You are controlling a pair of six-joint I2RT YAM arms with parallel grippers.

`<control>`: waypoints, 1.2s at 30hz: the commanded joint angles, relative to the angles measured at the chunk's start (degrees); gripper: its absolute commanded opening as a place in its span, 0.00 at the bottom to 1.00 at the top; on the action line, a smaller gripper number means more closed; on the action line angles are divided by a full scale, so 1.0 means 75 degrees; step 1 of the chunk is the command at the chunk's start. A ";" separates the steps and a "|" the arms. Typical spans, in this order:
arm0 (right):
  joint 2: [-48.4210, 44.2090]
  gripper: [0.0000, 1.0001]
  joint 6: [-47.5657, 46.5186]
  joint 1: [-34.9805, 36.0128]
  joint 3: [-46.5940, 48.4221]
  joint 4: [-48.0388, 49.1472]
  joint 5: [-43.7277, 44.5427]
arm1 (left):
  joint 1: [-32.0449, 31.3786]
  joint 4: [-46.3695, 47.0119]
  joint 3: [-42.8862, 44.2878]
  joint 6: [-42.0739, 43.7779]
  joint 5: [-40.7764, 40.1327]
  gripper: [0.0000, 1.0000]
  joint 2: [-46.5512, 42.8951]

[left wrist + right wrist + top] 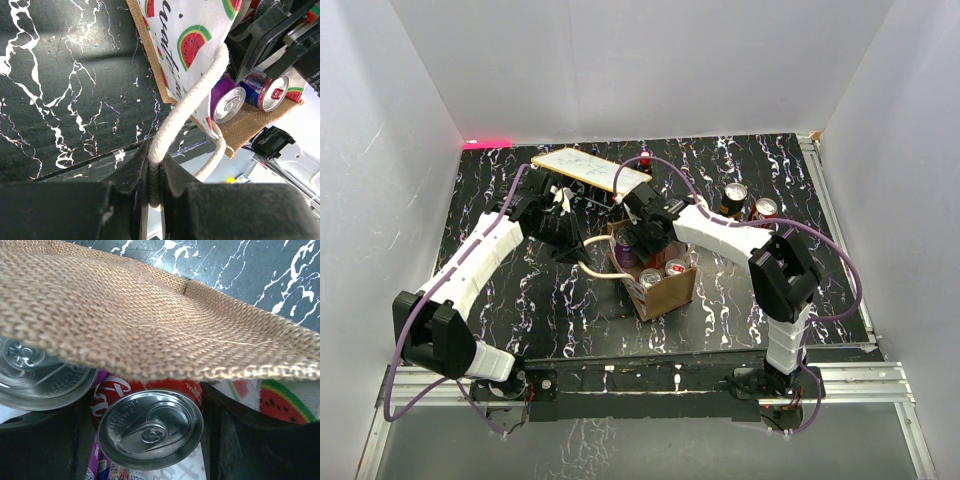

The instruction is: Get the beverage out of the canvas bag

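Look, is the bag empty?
Not empty. Cans sit inside the canvas bag, their silver tops showing from above.

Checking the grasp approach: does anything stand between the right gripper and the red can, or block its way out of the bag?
Nothing between them: the red cola can sits between the right gripper fingers. A burlap wall of the canvas bag overhangs it in the right wrist view, and a silver-topped can crowds it.

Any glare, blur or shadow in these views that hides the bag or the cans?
Top external: a red glow at the back-left corner, the canvas bag readable. Left wrist: the jaws of the left gripper are dark and soft, the rope handle sharp. Right wrist: bag weave crowds the top, the red can glints, the jaws of the right gripper are shadowed.
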 commanded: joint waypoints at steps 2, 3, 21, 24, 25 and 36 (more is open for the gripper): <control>-0.0338 0.59 0.0033 -0.0021 0.0341 0.0101 -0.0240 | 0.0005 -0.0090 -0.0042 0.0040 0.0060 0.00 -0.0126; -0.0422 0.57 0.0047 -0.0018 0.0394 0.0056 -0.0238 | 0.0005 -0.0083 -0.0047 0.0037 0.0053 0.00 -0.0136; -0.2039 0.08 0.1204 -0.0049 0.1715 -0.0611 -0.0984 | -0.0002 -0.0093 -0.0104 -0.0010 -0.0058 0.00 -0.0236; -0.2294 0.08 0.1402 -0.0104 0.2010 -0.0693 -0.1110 | -0.0006 -0.0093 -0.0092 -0.0008 -0.0047 0.00 -0.0232; -0.2388 0.08 0.1461 -0.0138 0.2107 -0.0712 -0.1128 | 0.0004 -0.0099 -0.0092 -0.0010 -0.0051 0.00 -0.0237; -0.3276 0.08 0.2013 -0.1482 0.3264 -0.0932 -0.1165 | 0.0000 -0.0140 -0.0135 -0.0005 -0.0026 0.00 -0.0269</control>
